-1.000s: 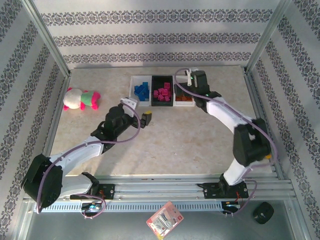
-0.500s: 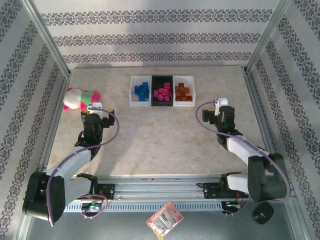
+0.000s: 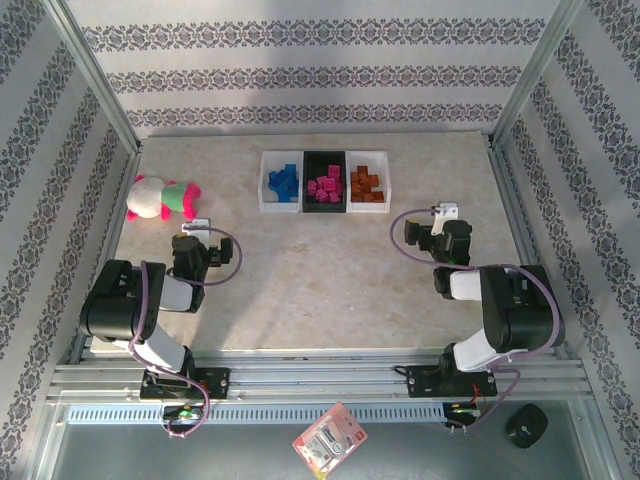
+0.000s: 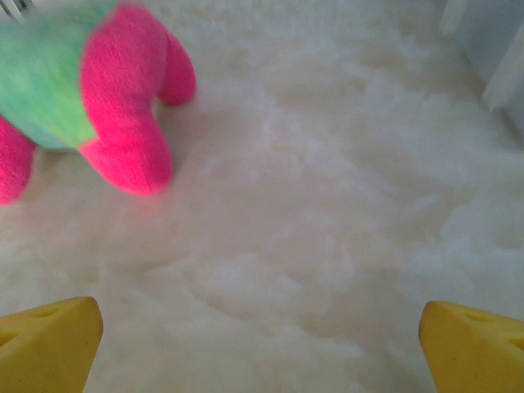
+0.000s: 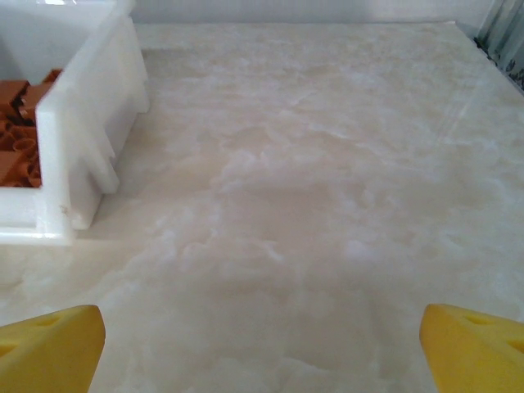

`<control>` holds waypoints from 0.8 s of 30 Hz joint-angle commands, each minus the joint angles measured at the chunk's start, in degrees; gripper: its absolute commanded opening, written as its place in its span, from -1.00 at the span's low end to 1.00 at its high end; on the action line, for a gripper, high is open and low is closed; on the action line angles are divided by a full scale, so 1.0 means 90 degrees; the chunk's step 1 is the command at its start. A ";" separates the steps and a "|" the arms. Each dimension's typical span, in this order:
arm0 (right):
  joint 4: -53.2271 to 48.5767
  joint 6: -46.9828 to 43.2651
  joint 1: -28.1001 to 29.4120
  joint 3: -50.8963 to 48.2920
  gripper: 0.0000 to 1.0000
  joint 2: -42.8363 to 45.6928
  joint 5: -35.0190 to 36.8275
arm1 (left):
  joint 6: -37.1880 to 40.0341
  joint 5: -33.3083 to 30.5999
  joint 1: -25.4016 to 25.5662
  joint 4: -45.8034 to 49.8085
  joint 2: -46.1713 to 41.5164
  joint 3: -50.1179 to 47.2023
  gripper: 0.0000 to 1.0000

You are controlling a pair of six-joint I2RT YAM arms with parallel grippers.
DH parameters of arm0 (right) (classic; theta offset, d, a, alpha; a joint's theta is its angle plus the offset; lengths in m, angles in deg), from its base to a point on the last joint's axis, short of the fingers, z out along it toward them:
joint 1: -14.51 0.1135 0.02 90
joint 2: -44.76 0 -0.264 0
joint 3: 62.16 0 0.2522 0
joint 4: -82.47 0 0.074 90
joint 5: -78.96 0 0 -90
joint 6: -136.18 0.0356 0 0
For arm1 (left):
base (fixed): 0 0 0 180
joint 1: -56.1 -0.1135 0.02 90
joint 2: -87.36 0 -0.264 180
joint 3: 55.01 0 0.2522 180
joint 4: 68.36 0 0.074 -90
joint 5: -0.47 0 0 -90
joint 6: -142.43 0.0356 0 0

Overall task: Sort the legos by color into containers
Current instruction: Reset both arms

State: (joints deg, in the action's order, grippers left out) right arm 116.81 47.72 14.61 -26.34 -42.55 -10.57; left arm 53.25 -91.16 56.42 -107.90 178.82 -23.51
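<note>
Three containers stand side by side at the far middle of the table. The left white tray [image 3: 264, 182] holds blue legos [image 3: 284, 181], the black tray [image 3: 324, 155] holds pink legos [image 3: 325, 186], and the right white tray [image 3: 388, 186] holds orange-brown legos [image 3: 366, 184]. My left gripper [image 3: 192, 233] sits low at the near left, open and empty, its yellow fingertips [image 4: 49, 340] wide apart over bare table. My right gripper [image 3: 430, 228] is at the near right, open and empty too. In the right wrist view the orange tray [image 5: 82, 123] lies ahead to the left.
A pink, white and green plush toy [image 3: 160, 197] lies at the left, just beyond the left gripper [image 4: 262, 352], and its pink leg [image 4: 131, 106] shows in the left wrist view. Patterned walls and metal frame posts close in the table. Both arms are folded back near their bases.
Both arms have drawn back from the trays toward the near edge and folded up. The left gripper went left toward the plush toy, the right gripper right and nearer. Both stayed open.
</note>
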 commanded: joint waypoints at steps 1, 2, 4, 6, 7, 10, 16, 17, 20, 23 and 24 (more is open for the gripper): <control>0.0564 0.0107 -0.0060 -0.0026 0.96 0.0002 -0.0217 | -0.0095 0.0212 -0.0047 -0.0367 0.0036 0.0429 0.98; 0.0559 0.0112 -0.0060 -0.0030 0.96 -0.0001 -0.0215 | -0.0199 -0.0018 -0.0055 -0.0189 -0.0039 0.0446 0.98; 0.0564 0.0097 -0.0060 -0.0030 0.97 0.0003 -0.0214 | -0.0205 -0.0042 -0.0061 -0.0259 -0.0037 0.0421 0.99; 0.0574 0.0100 -0.0064 -0.0030 0.96 0.0004 -0.0209 | -0.0269 -0.0201 -0.0045 -0.0362 -0.0058 0.0328 0.98; 0.0574 0.0096 -0.0051 -0.0030 0.96 0.0003 -0.0209 | -0.0308 -0.0328 -0.0046 -0.0491 -0.0056 0.0270 0.98; 0.0576 0.0090 -0.0050 -0.0030 0.96 0.0002 -0.0203 | -0.0364 -0.0444 -0.0046 -0.0737 -0.0042 0.0145 0.98; 0.0593 0.0102 -0.0050 -0.0046 0.96 0.0002 -0.0189 | -0.0135 0.0120 -0.0045 -0.0429 -0.0021 0.0333 0.98; 0.0593 0.0094 -0.0052 -0.0040 0.96 0.0001 -0.0185 | -0.0062 0.0293 -0.0045 -0.0254 -0.0024 0.0433 0.98; 0.0593 0.0099 -0.0050 -0.0040 0.96 -0.0003 -0.0187 | -0.0009 0.0501 -0.0045 -0.0180 -0.0014 0.0468 0.98; 0.0593 0.0100 -0.0055 -0.0040 0.96 -0.0008 -0.0179 | -0.0012 0.0537 -0.0045 -0.0078 -0.0034 0.0512 0.98; 0.0593 0.0102 -0.0052 -0.0040 0.96 -0.0012 -0.0178 | -0.0013 0.0535 -0.0046 -0.0102 -0.0019 0.0500 0.98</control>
State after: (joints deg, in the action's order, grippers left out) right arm 119.61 47.74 14.61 -26.34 -42.55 -11.14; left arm 52.26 -88.23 56.35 -109.25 178.88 -19.93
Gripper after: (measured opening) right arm 0.982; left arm 0.992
